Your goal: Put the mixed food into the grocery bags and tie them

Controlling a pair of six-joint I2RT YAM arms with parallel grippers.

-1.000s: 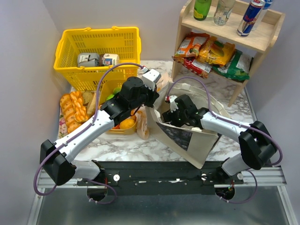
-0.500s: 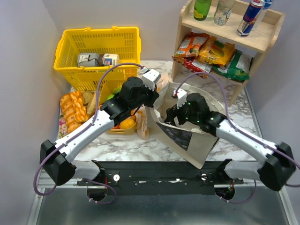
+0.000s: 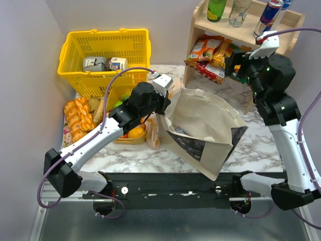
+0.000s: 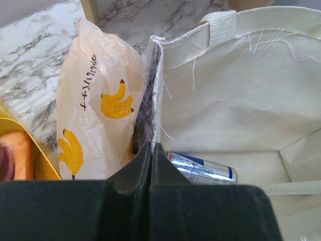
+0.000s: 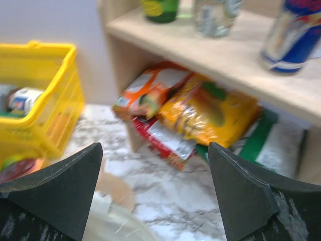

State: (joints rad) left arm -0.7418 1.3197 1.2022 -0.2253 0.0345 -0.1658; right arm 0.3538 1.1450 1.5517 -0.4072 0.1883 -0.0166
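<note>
The beige canvas tote (image 3: 208, 118) stands open at mid table, its dark print facing the near side. My left gripper (image 3: 161, 105) is shut on the tote's left rim (image 4: 153, 85), holding it up. One blue-silver drink can (image 4: 203, 168) lies on the tote's floor. The peach plastic bag (image 4: 95, 110) with banana prints stands just left of the tote. Oranges (image 3: 135, 132) lie in a tray under my left arm. My right gripper (image 5: 155, 150) hangs open and empty, high at the back right by the shelf (image 3: 241, 30). Another blue-silver can (image 5: 293, 35) stands on that shelf.
Crinkly snack packets (image 3: 220, 57) fill the shelf's lower level, and bottles (image 3: 216, 9) stand on top. A yellow shopping basket (image 3: 105, 50) with small boxes is at the back left. Braided bread loaves (image 3: 77, 118) lie at the left edge.
My right arm has lifted out of the tote and swung up to the back right beside the shelf, its jaws opening wider. The left arm has kept still on the tote's rim.
</note>
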